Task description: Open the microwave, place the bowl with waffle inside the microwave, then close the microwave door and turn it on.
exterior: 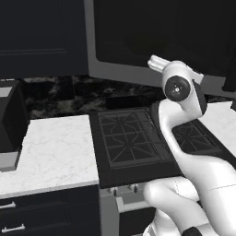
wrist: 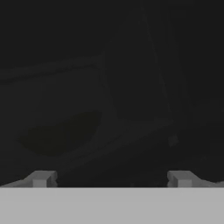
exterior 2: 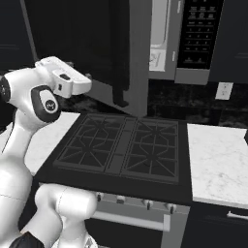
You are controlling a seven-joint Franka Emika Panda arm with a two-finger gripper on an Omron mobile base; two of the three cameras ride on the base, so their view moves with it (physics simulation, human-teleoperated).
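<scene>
The microwave (exterior 2: 164, 43) hangs above the stove (exterior 2: 123, 147) with the microwave door (exterior 2: 97, 53) swung partly open; its light grey interior shows past the door's edge, too narrowly to tell what lies inside. The door's dark bar handle (exterior 2: 120, 58) runs down its free edge, near the arm's hand. In the hand view the gripper (wrist: 111, 178) faces dark glass, jaws spread wide, nothing between them. Pale counter (exterior: 50, 152) lies left of the stove, with a black boxy appliance (exterior: 10, 124) at its edge.
</scene>
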